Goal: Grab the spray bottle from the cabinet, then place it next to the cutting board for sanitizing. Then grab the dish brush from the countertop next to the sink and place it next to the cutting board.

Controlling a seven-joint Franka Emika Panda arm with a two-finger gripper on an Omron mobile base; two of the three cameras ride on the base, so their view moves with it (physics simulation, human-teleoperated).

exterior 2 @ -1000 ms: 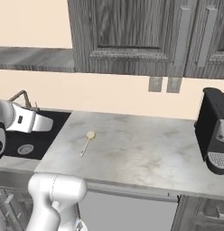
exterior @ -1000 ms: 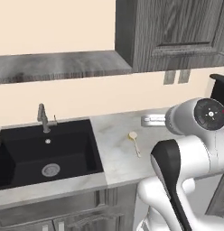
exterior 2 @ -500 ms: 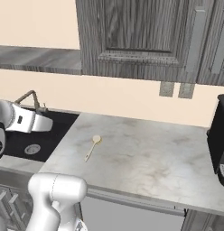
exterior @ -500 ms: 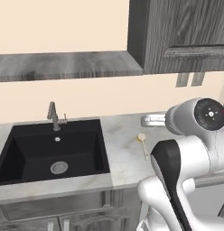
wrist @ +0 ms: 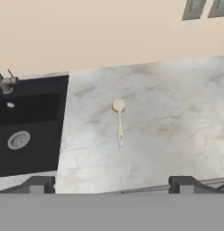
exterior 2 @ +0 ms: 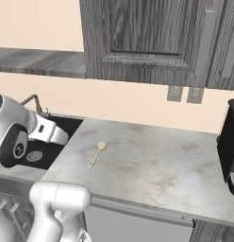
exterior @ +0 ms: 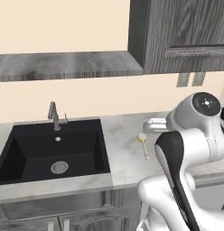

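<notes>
The dish brush point(wrist: 119, 124) lies on the marbled countertop point(wrist: 172, 126) a little right of the black sink point(wrist: 35, 113), its round head toward the wall. It also shows as the dish brush point(exterior: 143, 145) and the dish brush point(exterior 2: 97, 153) in the base views. My gripper point(wrist: 112, 184) hangs above the counter's front edge, open, with nothing between its fingertips point(wrist: 41, 182). The dark wood-grain cabinet point(exterior 2: 147, 38) has its doors closed, so the spray bottle is hidden. The cutting board is out of view.
A steel faucet point(exterior: 53, 116) stands behind the sink point(exterior: 77, 144). A black coffee machine point(exterior 2: 229, 146) sits at the counter's right end. Two wall outlets point(exterior 2: 185, 94) are under the cabinet point(exterior: 186, 36). A grey ledge point(exterior: 64, 65) runs above the sink.
The whole scene has slid to the right in both base views, so the base has driven left along the counter. The brush has not moved on the counter.
</notes>
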